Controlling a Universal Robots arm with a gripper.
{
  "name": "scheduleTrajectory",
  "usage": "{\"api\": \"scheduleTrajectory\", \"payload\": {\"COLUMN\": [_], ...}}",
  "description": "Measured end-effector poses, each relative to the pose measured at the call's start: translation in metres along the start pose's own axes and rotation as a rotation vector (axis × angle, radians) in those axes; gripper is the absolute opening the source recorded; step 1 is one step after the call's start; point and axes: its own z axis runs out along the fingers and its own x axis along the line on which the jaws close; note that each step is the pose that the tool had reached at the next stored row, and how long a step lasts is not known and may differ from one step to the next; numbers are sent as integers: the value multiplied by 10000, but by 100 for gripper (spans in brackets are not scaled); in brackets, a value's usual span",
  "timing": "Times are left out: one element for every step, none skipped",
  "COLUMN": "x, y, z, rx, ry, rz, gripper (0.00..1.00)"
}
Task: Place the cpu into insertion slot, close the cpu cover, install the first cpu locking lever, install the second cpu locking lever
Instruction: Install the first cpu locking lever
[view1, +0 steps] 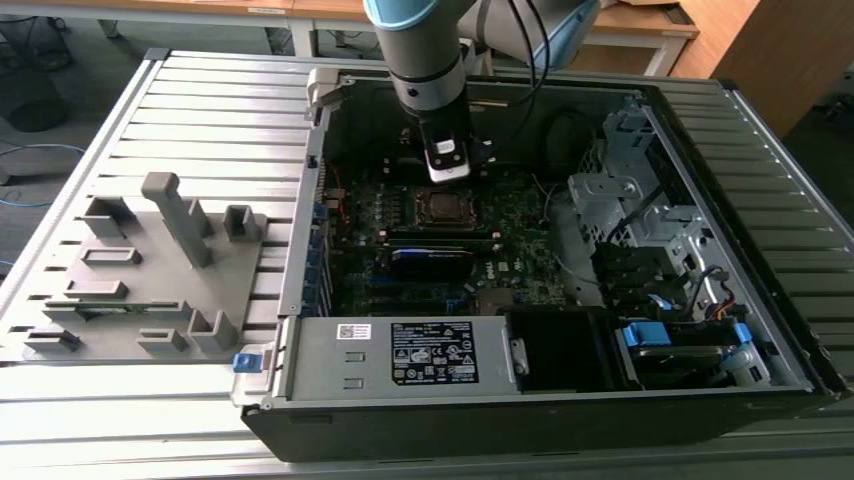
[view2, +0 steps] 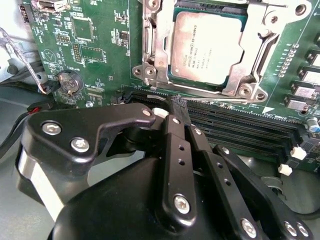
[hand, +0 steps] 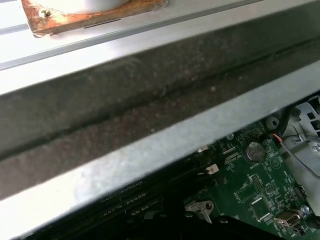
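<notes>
In the second wrist view the gripper (view2: 179, 107) body hides the board nearest the camera, and the cpu (view2: 206, 46) and cover (view2: 252, 52) beyond its tips run off the picture's edge. In the exterior view the levers are too small to tell.

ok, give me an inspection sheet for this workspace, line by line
Surface: slatted grey metal table carrying an open computer case.
Job's things: cpu sits in the insertion slot; cpu cover lies down around it as a silver frame.
Clutter: grey fixture tray with upright pegs, on the exterior view's left of the case.
Grippers: gripper hovers beside the socket over the memory slots, fingers together, holding nothing.
Cables: black cable loops inside the case; red and black wires near the coin battery.
Surroundings: wooden desks behind the table.
</notes>
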Motion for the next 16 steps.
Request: {"api": "scheduleTrajectory", "payload": {"x": [2,4,4,4,5,5,4,2,0,-2,-3,-4,-5,-6,-7,-10], "y": [0,0,0,-1,-1,-1,-1,0,1,3,4,5,5,5,6,7], "z": [6,10,12,13,14,16,17,19,20,22,23,23,24,24,25,27], "rx": [0,1,1,2,1,0,0,-1,-1,-3,-2,-1,0,1,0,0], "ry": [-2,-2,-2,-1,-1,-1,-1,-2,-2,-2,-3,-2,-1,-2,-2,-2], "rz": [1,1,0,0,0,0,0,1,1,0,1,2,0,0,0,-1], "gripper": [11,11,11,11,11,11,11,11,11,11,11,11,11,11,11,11]}}
